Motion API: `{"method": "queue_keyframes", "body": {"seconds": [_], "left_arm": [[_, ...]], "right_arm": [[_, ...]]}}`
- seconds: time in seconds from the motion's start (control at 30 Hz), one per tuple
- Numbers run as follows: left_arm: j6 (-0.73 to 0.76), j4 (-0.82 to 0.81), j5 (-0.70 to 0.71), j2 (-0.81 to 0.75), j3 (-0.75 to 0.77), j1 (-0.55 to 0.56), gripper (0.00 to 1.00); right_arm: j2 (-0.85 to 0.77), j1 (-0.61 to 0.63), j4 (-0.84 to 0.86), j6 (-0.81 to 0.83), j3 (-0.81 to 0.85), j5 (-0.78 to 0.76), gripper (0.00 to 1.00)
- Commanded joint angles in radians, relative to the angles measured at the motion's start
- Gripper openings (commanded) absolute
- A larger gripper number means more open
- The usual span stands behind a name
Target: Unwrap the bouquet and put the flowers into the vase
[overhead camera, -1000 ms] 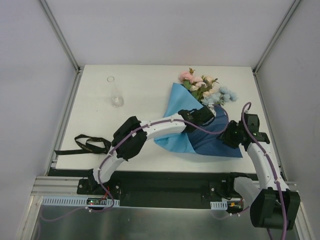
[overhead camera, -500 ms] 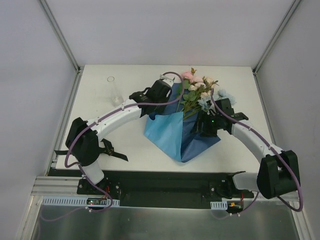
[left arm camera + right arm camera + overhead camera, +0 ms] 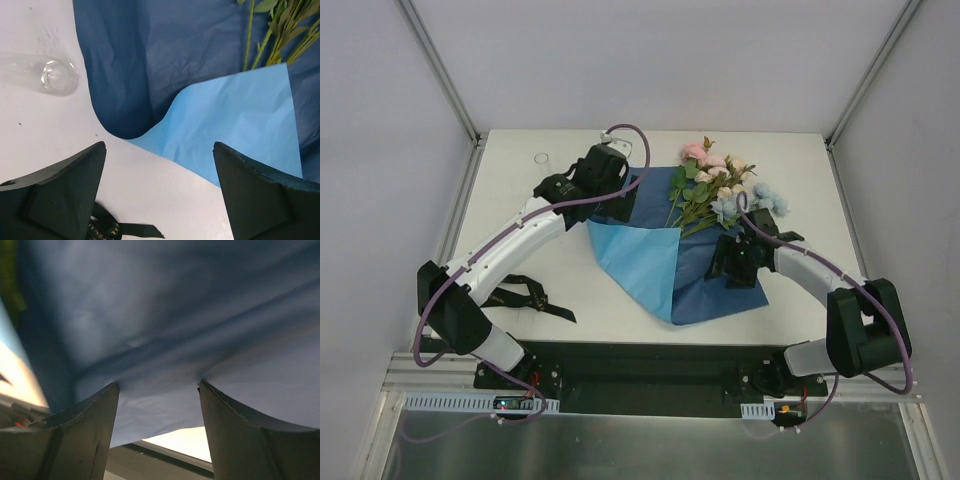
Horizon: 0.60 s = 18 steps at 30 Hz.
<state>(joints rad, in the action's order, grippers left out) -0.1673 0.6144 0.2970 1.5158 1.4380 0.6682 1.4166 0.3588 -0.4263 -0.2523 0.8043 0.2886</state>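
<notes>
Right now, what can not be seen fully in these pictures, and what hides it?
Vase: top view, left arm covers its lower part.
Flowers: left wrist view, blooms cut off by the top edge.
Black ribbon: left wrist view, cut off by the bottom edge.
Blue paper: right wrist view, close and blurred.

1. Pincers: I have two, my left pincer point(image 3: 159, 147) and my right pincer point(image 3: 159, 385), one on each of my two arms, with two fingers apiece.
2. Vase: I count one clear glass vase point(image 3: 59, 76).
3. Flowers: I see one loose bunch of flowers point(image 3: 715, 185) in three colours, pink, cream and light blue. The green stems overlap too much for me to count them one by one.
4. Paper: one blue paper sheet point(image 3: 650, 260), with two shades of blue on show.
5. Ribbon: one black ribbon point(image 3: 525, 295).
6. Desk: one white desk point(image 3: 800, 170) carries all of it.
</notes>
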Motion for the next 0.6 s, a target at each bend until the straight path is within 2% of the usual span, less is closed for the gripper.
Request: {"method": "queue_keyframes", "body": {"seconds": [0.0, 0.03, 0.13, 0.17, 0.23, 0.27, 0.33, 0.37, 0.43, 0.5, 0.57], "left_arm": [[0.054, 0.077, 0.047, 0.014, 0.096, 0.002, 0.88], [0.064, 0.076, 0.016, 0.011, 0.105, 0.002, 0.87], [0.100, 0.056, -0.238, 0.021, 0.140, 0.002, 0.84], [0.104, 0.056, -0.413, 0.035, 0.162, 0.002, 0.75], [0.086, 0.041, -0.507, 0.076, 0.160, 0.013, 0.67], [0.086, 0.039, -0.530, 0.089, 0.151, 0.019, 0.56], [0.097, 0.039, -0.486, 0.116, 0.128, 0.046, 0.48], [0.104, 0.041, -0.452, 0.125, 0.095, 0.054, 0.39], [0.121, 0.044, -0.362, 0.142, 0.046, 0.070, 0.32], [0.114, 0.042, -0.343, 0.155, -0.033, 0.076, 0.23], [0.091, 0.030, -0.357, 0.167, -0.100, 0.080, 0.19]], "right_arm": [[-0.116, -0.157, -0.039, -0.059, -0.111, -0.086, 0.69], [-0.129, -0.187, -0.037, -0.058, -0.126, -0.085, 0.70], [-0.162, -0.290, -0.043, -0.039, -0.146, -0.081, 0.70], [-0.172, -0.323, -0.048, -0.028, -0.140, -0.089, 0.70], [-0.183, -0.351, -0.064, -0.019, -0.128, -0.108, 0.70], [-0.195, -0.356, -0.075, -0.013, -0.117, -0.114, 0.70], [-0.217, -0.357, -0.115, 0.021, -0.070, -0.144, 0.71], [-0.250, -0.356, -0.121, 0.031, -0.057, -0.144, 0.71], [-0.287, -0.356, -0.137, 0.070, -0.021, -0.117, 0.71], [-0.326, -0.350, -0.170, 0.090, 0.018, -0.126, 0.72], [-0.352, -0.334, -0.193, 0.107, 0.038, -0.140, 0.75]]}}
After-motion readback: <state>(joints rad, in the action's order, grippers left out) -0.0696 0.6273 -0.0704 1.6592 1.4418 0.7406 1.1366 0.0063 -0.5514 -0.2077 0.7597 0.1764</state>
